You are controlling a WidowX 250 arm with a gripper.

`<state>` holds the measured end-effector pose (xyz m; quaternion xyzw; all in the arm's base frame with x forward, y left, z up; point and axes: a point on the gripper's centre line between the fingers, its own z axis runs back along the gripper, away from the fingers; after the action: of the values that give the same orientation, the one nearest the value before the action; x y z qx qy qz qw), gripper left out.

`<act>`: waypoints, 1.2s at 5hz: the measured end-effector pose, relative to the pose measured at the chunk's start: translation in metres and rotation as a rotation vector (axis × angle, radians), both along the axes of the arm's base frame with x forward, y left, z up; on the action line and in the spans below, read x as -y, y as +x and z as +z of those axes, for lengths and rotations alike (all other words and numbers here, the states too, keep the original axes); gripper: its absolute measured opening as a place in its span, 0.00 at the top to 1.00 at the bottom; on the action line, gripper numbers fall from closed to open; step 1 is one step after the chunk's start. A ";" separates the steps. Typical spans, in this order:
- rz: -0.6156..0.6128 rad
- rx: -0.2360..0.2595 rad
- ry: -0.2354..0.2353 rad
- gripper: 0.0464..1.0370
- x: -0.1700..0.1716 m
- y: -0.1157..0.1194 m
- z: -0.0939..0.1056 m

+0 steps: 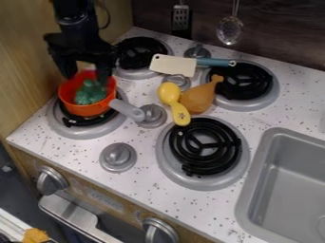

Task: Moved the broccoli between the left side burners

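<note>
Green broccoli [90, 93] sits in an orange pot [86, 110] on a burner [82, 133]; the pincer [86, 79] over it gapes wide, holding nothing.

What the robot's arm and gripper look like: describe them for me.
The arm is black and blocky, with a thin dark cable curving out beside it. The gripper is black too, with a broad body and two chunky fingers.
</note>
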<state>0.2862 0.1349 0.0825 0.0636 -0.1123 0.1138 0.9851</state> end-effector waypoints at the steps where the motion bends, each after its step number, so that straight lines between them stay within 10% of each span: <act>1: 0.009 -0.017 -0.015 0.04 0.000 -0.001 -0.006; 2: 0.025 -0.013 -0.027 0.07 -0.002 -0.004 -0.012; 4: 0.026 -0.030 -0.040 0.65 -0.003 -0.004 -0.022; 6: 0.055 -0.032 -0.025 0.72 -0.005 -0.005 -0.020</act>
<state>0.2813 0.1403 0.0623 0.0563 -0.0932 0.1413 0.9840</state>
